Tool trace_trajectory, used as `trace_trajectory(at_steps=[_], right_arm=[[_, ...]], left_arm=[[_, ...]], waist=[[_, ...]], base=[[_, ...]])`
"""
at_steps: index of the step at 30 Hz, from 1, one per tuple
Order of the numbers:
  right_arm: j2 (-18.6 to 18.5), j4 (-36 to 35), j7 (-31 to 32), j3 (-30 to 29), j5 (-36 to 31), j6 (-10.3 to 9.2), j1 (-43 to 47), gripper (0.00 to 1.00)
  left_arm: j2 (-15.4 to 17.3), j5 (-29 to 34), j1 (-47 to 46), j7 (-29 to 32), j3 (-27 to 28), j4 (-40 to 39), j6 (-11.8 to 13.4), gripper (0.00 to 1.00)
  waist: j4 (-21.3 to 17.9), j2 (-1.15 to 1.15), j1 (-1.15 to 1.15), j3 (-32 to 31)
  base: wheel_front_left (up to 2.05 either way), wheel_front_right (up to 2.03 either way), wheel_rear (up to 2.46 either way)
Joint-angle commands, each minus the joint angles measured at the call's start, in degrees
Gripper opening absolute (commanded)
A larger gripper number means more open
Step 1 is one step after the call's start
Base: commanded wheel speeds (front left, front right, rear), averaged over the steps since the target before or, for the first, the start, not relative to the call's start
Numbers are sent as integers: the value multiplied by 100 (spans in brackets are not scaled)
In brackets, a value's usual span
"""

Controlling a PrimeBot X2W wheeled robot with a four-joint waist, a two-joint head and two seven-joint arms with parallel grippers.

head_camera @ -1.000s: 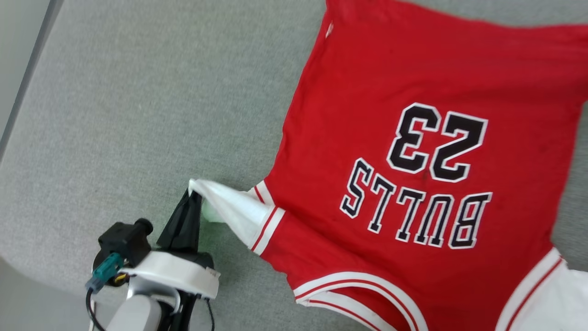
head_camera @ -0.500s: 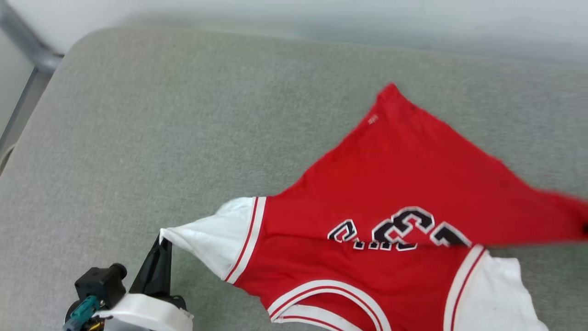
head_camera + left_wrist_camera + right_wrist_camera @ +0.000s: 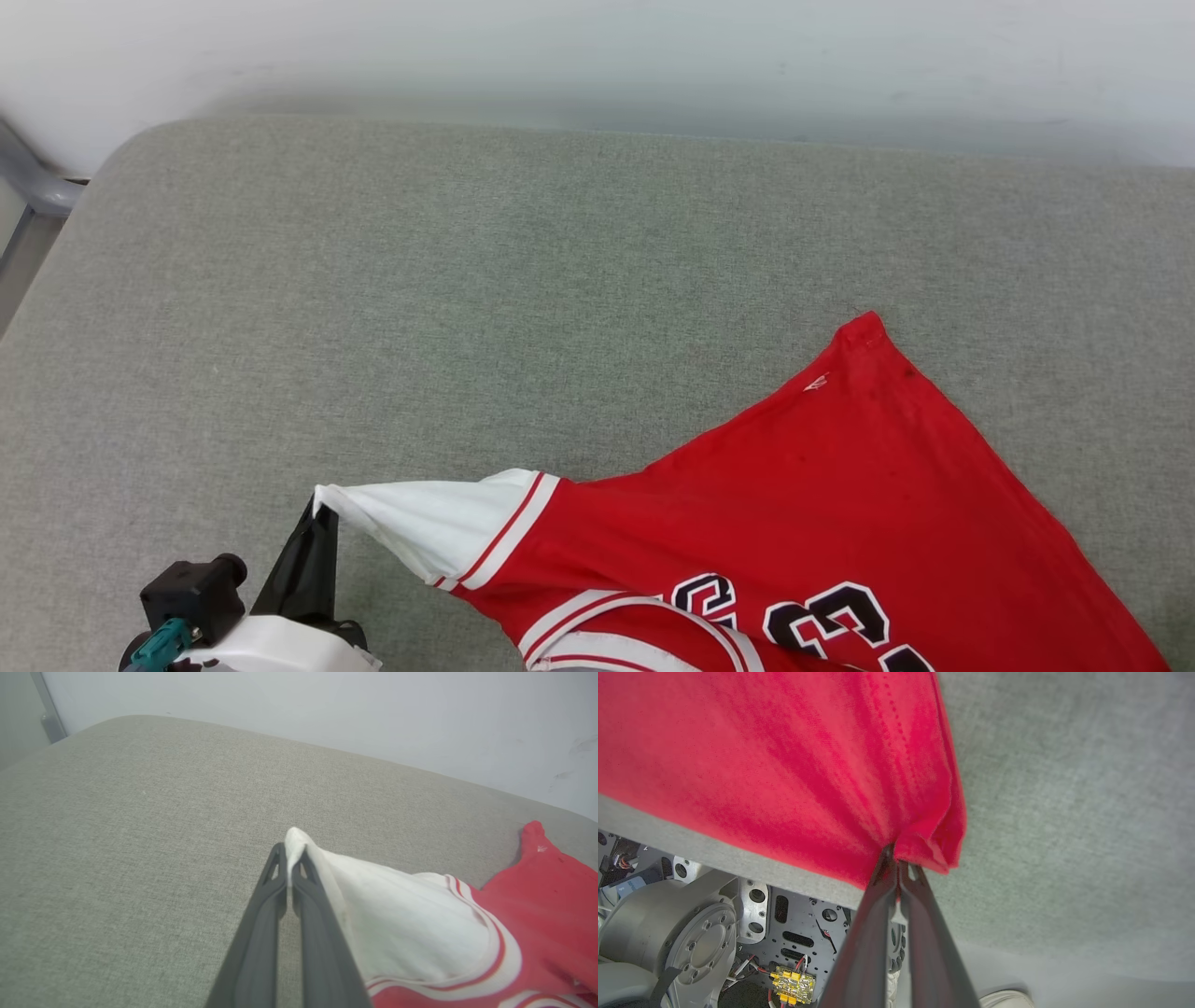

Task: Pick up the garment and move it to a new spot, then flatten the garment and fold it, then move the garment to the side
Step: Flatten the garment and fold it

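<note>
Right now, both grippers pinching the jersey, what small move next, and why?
Probably draw both apart and lower: the left gripper pinches the white sleeve, the right gripper bunched red fabric, and the jersey lies doubled over its number.

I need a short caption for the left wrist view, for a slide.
Left tool shut on the tip of the white sleeve of a red shirt, over a grey cushion.

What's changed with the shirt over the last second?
The shirt's red body has folded back toward the collar, hiding much of the print; the head camera tilted up too. The left gripper stays shut on the white sleeve tip, the right gripper on a red edge.
</note>
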Motion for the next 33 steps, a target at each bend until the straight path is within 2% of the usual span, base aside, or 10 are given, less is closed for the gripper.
trace_trajectory(at_steps=[1,2,11,18,24,33], right_arm=[[137,9,-45,3,-36,-5,99,40],[190,-46,-118,-65,-66,-5,65,100],[343,-928,-613,-854,-187,-5,-880,100],[358,-1419,-501,-737,-385,-5,-2004,100],[318,-1395,173,96,-588,-5,-3311,100],[427,-386,1252,1585,-916,-5,-4960,100]], left_arm=[[32,-37,44,-8,37,-22,37,0],[38,-40,53,-8,41,-24,42,0],[61,0,0,7,-35,-105,39,0],[20,46,-181,12,-134,-145,2,0],[-88,72,-430,-34,-251,-129,-55,0],[-299,141,-820,-116,-415,-10,-193,0]], waist=[[-13,0,1,-5],[-23,0,1,-9],[31,0,1,23],[209,0,1,233],[445,0,1,518],[792,0,1,1003]], base=[[0,0,0],[0,0,0],[0,0,0],[0,0,0],[0,0,0],[0,0,0]])
